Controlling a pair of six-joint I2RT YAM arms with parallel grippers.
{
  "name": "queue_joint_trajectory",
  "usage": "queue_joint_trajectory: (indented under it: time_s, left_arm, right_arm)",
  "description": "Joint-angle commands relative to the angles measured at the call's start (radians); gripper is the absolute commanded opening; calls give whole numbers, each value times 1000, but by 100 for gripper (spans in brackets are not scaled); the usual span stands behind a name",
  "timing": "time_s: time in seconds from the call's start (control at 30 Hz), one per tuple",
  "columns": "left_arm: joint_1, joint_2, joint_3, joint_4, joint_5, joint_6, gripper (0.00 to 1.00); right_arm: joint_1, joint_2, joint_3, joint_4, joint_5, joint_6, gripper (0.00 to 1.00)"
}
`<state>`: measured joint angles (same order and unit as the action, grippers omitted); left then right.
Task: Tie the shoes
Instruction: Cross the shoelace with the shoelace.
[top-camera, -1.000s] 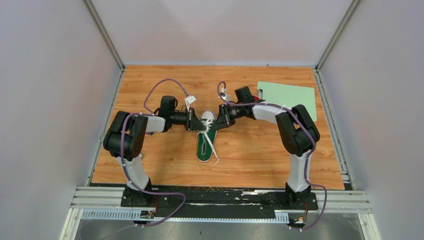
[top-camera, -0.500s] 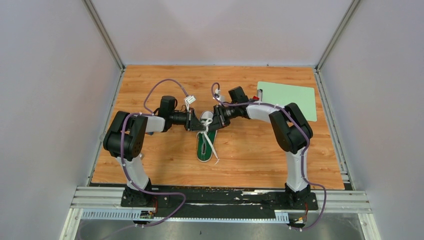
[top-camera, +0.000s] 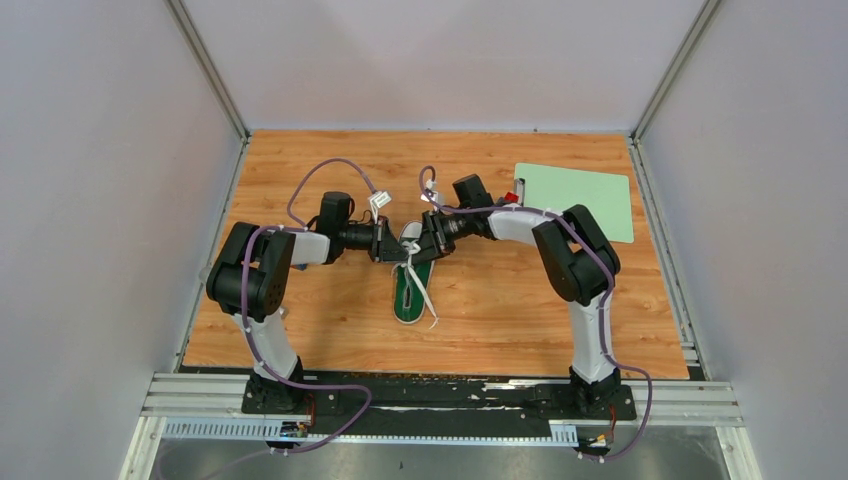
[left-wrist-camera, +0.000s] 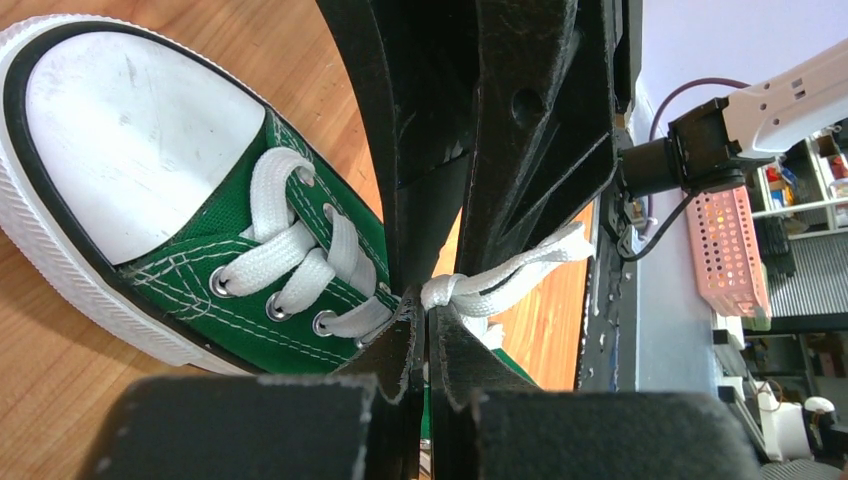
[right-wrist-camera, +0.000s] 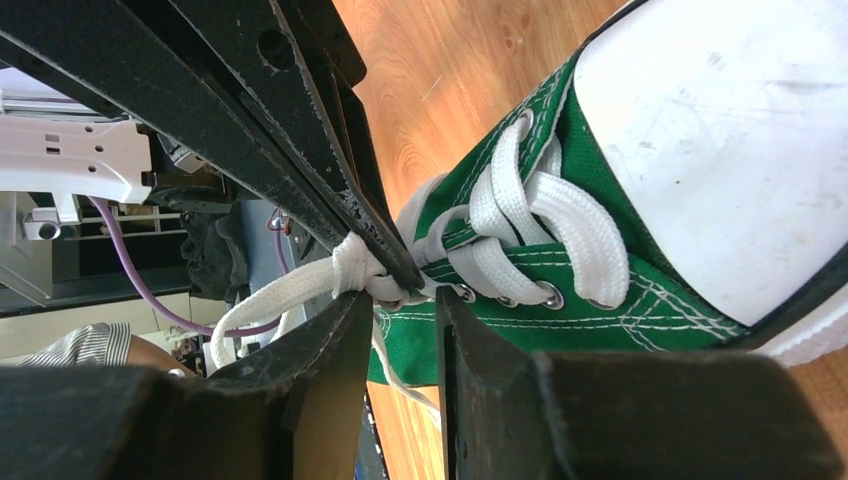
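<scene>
Knot-cinching step, I judge. My left gripper (left-wrist-camera: 422, 325) pinched on laces (left-wrist-camera: 290, 250) at sneaker (left-wrist-camera: 130, 130) throat; right gripper (right-wrist-camera: 400, 315) straddling them, grip unclear. Next: regrasp, left opening, right closing.

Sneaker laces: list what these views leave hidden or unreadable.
- Top external: the left gripper and right gripper cover the sneaker's lace crossing.
- Left wrist: black fingers hide the heel.
- Right wrist: the laces run off behind the fingers; finished knot or not, cannot tell.
</scene>
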<state>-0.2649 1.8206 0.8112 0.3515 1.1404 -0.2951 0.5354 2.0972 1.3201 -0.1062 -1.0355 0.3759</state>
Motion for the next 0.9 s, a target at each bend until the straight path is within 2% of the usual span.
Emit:
queue_joint_trajectory:
  time_s: [0.0,0.1,0.23,0.33,0.47,0.6,0.7,0.87]
  left_arm:
    - [-4,-1,2,0,40,-29,0]
    - [-3,-5,5,-9,43,-30,1]
    - [-4,-6,11,-32,47,-35,5]
    - [-3,-7,23,-67,43,-22,12]
    - [-2,-9,34,-81,38,-31,21]
    - [4,-18,56,-144,23,0,29]
    - [10,-34,90,-257,8,88,36]
    - [16,-62,96,-296,13,123,41]
  right_arm:
    - [14,20,39,46,1,18,31]
    - [12,23,37,41,25,25,27]
    - [12,21,46,45,21,22,15]
    - [10,9,53,45,25,7,6]
    - [-1,-12,47,40,54,-9,0]
    - [-12,-26,37,12,88,-32,0]
    - [-18,-41,26,3,98,-38,0]
    - [-26,-64,13,-20,136,-52,0]
